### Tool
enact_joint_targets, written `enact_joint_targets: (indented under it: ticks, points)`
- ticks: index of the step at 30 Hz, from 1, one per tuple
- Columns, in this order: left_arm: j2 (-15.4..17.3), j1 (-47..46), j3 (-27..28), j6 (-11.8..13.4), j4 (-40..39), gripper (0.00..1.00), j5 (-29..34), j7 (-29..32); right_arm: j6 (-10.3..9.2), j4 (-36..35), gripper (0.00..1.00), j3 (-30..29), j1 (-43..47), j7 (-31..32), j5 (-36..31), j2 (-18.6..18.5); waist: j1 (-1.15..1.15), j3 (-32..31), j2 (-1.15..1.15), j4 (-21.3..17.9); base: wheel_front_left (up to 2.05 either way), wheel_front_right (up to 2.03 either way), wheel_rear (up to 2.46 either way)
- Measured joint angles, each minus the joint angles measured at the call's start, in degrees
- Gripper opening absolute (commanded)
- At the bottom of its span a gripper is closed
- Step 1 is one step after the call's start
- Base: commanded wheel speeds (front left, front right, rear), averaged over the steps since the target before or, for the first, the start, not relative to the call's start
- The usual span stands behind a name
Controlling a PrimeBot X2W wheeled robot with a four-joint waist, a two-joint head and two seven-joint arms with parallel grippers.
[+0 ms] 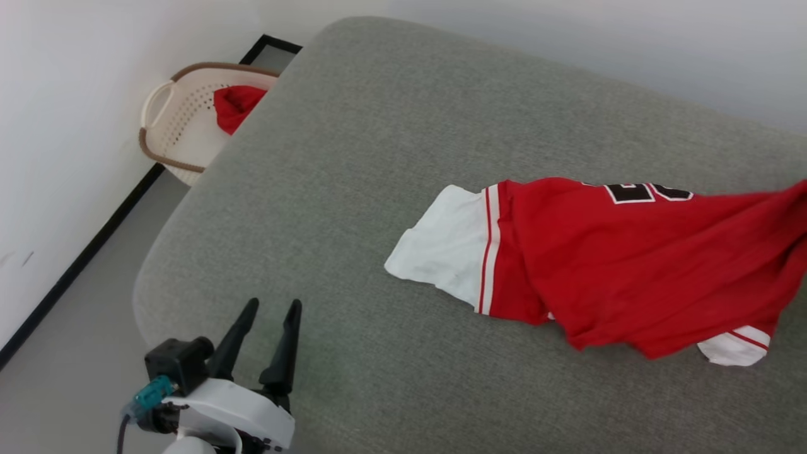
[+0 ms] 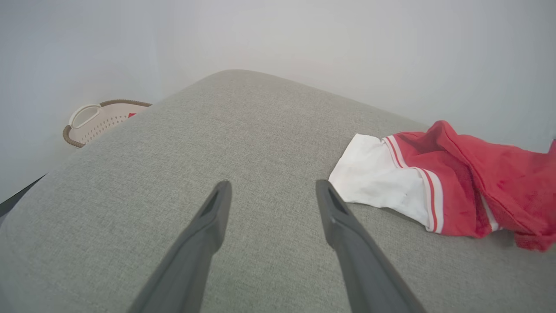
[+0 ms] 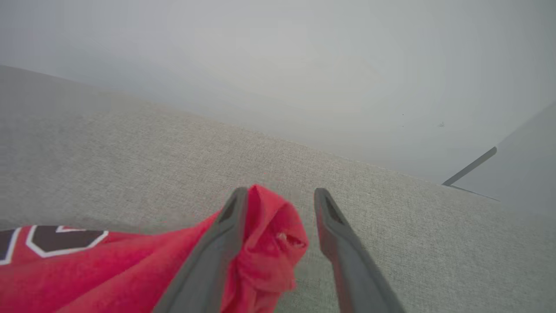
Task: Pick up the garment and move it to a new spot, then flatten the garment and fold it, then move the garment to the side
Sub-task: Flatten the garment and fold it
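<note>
Nearest, the left tool (image 1: 273, 304) hangs wide open and empty over the grey padded surface (image 1: 353, 157), well apart from the garment (image 1: 630, 265). The garment lies rumpled on that surface with one white sleeve spread out. The right tool (image 3: 280, 190) has its jaws parted around a bunch of red cloth that touches one finger only, so I judge the carry to be about over, with flattening, folding and moving aside all left. The garment's far end is cut off by the head view's edge, its number is half folded under, and what the red cloth (image 1: 236, 104) in the distant basket (image 1: 170, 126) is I cannot tell.
</note>
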Motion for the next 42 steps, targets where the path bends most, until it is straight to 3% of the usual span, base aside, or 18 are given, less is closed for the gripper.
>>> enact_joint_targets:
  ticks: [5,12,16,21,27,34,42]
  points:
    - [-0.2,0.2,1.9,-0.5,0.4,1.0,1.2,0.0,0.0,1.4,1.0,3.8,-2.2,-2.8,0.3,0.5,0.0,-0.4,0.0,-1.5,0.0,0.0,0.0]
    - [0.3,1.8,4.5,-0.7,0.1,1.0,2.1,0.0,0.0,-1.1,1.0,11.2,-1.6,-6.1,6.4,1.7,0.0,-1.8,0.0,-4.6,0.0,0.0,0.0]
    - [1.1,3.6,6.4,-0.3,-0.8,1.0,2.8,0.0,0.0,-7.4,1.0,18.4,3.9,-6.4,13.3,2.1,0.0,-3.2,0.0,-7.5,0.0,0.0,0.0]
    - [2.0,5.2,7.5,-0.1,-2.1,1.0,3.2,0.0,0.0,-15.9,1.0,22.0,11.2,-7.0,18.3,1.7,0.0,-4.8,0.0,-10.6,0.0,0.0,0.0]
    - [3.5,5.8,7.7,0.2,-4.4,1.0,3.7,0.3,0.0,-26.2,1.0,21.9,20.1,-9.5,18.9,2.9,0.0,-6.4,0.0,-14.7,0.0,0.0,0.0]
    - [5.4,5.4,8.0,0.5,-8.2,1.0,3.6,2.7,0.0,-36.1,1.0,18.6,28.7,-12.1,15.0,6.4,0.0,-7.2,0.0,-19.7,0.0,0.0,0.0]
    - [6.9,2.2,8.2,0.9,-14.3,1.0,-0.7,12.5,0.0,-44.1,1.0,14.6,35.7,-13.4,10.9,11.6,0.0,-7.0,0.0,-25.2,0.0,0.0,0.0]
